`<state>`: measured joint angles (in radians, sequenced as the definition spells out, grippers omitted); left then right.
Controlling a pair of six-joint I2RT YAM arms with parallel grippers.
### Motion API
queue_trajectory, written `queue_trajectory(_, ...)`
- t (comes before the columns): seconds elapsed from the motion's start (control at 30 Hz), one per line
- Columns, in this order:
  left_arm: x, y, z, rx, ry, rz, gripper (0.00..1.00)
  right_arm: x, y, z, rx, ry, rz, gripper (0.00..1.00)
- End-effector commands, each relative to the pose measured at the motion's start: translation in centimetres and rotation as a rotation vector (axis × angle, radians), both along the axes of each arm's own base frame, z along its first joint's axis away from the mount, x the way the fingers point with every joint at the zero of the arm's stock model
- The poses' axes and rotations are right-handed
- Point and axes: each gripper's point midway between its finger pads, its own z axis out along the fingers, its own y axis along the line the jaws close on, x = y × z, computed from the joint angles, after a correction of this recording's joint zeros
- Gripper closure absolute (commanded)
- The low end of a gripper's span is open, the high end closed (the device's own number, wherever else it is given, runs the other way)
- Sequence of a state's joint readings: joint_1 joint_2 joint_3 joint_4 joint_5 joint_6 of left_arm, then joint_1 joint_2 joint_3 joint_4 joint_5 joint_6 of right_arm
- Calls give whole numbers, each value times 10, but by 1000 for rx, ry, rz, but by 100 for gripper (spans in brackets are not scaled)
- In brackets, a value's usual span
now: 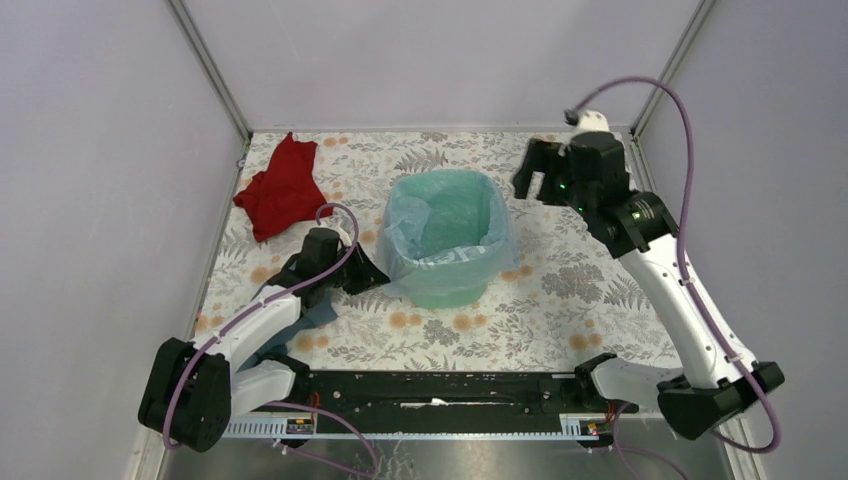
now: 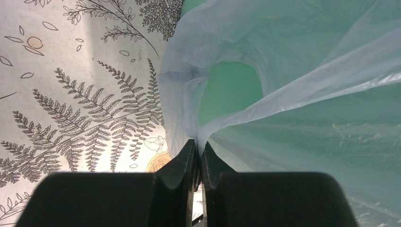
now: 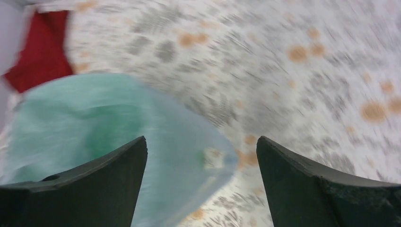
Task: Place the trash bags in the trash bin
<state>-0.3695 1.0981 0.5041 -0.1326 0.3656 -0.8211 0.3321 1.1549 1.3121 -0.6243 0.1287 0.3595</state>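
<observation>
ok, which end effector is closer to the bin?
Left. Left end effector shut on the bag at the bin's left side; right end effector open, off its far-right corner.

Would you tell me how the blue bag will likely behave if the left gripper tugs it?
Probably floppy: the bag folds and creases where the left gripper pinches it. Likely very light, being thin and translucent. A hard tug might tip the bin it drapes.
</observation>
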Motion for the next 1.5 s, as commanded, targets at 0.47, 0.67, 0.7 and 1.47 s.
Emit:
queue_trajectory(0.47,15,-7,34,-29,-112,-16,88,-12,194,-40,-310,30,371,37)
queue_trajectory(0.67,16,-6,36,-36,-115,-5,88,0,249,-56,-167,15,465,36)
queue_trajectory(0.7,16,-7,36,-37,-114,-6,88,-2,263,-51,-106,3,499,36)
queue_trajectory(1.47,12,-5,43,-31,-125,-9,81,38,183,-134,-213,121,349,8)
